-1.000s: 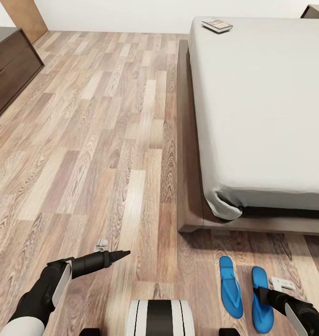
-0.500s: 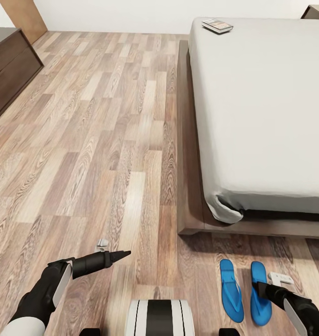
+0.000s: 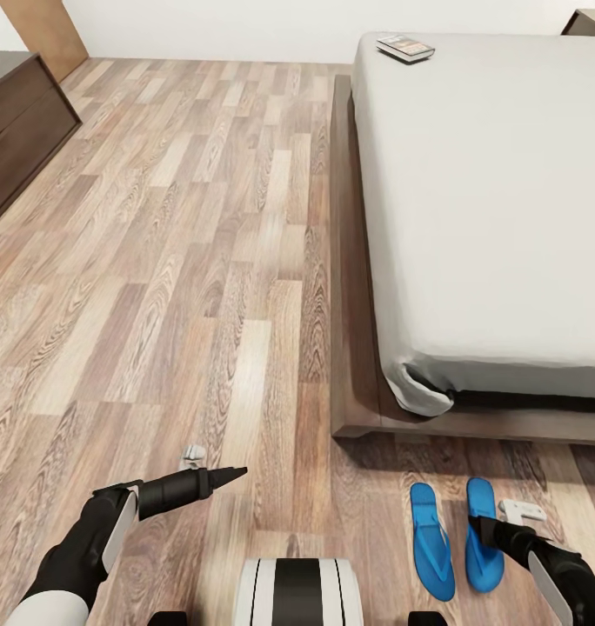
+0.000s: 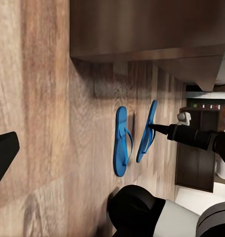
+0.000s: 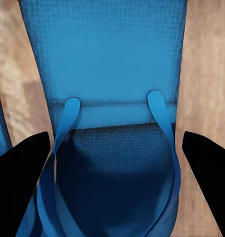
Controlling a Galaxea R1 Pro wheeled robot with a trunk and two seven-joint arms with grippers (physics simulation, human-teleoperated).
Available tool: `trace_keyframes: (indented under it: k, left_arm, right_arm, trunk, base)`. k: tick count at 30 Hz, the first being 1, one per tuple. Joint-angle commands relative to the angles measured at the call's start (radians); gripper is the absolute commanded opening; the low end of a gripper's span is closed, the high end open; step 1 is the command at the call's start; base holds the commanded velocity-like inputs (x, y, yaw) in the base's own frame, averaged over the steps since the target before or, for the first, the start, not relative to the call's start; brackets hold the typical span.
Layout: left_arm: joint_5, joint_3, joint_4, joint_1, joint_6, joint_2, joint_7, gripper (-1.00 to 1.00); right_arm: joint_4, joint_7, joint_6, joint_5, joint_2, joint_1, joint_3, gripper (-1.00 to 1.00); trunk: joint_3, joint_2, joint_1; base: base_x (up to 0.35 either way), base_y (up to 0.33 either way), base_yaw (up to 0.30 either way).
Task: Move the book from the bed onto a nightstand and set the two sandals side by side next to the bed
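Setting the second sandal down neatly beside the first sandal looks like the step in hand, and it calls for a slow, level release. Both blue sandals lie on the wood floor just off the foot corner of the bed, nearly parallel, heels toward the frame, with a narrow strip of floor between them. The right claw sits over the right-hand sandal; in the right wrist view its two dark fingers stand apart on either side of the sole, straddling the strap, so it is spread and not clamped. In the left wrist view that sandal seems tilted on its edge, so I would judge it best to let the sole settle flat before lifting straight up, keeping the fingers from catching the strap. The left claw hovers over bare floor well away; whether its fingers are together or apart I cannot tell. The book lies at the far corner of the mattress, awaiting its turn, with a nightstand corner just visible beyond.
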Motion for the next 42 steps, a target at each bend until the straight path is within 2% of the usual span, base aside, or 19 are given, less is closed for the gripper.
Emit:
trace_keyframes:
  k: [1,3,30,42]
  left_arm:
    - [0.004,0.0,0.0,0.0,0.009,0.0,-0.002,1.0]
    - [0.004,0.0,0.0,0.0,0.009,0.0,-0.002,1.0]
    - [0.004,-0.001,0.0,0.0,0.009,-0.001,-0.002,1.0]
    - [0.007,-0.001,0.0,0.004,0.012,-0.003,-0.004,1.0]
  right_arm:
    - [-0.001,0.005,0.004,-0.007,0.0,0.0,-0.003,-1.0]
    - [-0.001,0.005,0.001,-0.007,0.0,0.0,-0.003,-1.0]
    - [-0.006,0.003,-0.001,-0.007,0.002,0.0,-0.002,-1.0]
    - [-0.076,0.014,-0.012,-0.011,0.002,-0.001,-0.002,-1.0]
  trunk:
    - [-0.001,0.0,0.0]
    - [-0.001,0.0,0.0]
    - [-0.105,-0.007,0.012]
    - [-0.105,-0.007,0.012]
  base:
    - [0.0,0.0,0.0]
    - [0.0,0.0,0.0]
    - [0.0,0.0,0.0]
    - [0.0,0.0,0.0]
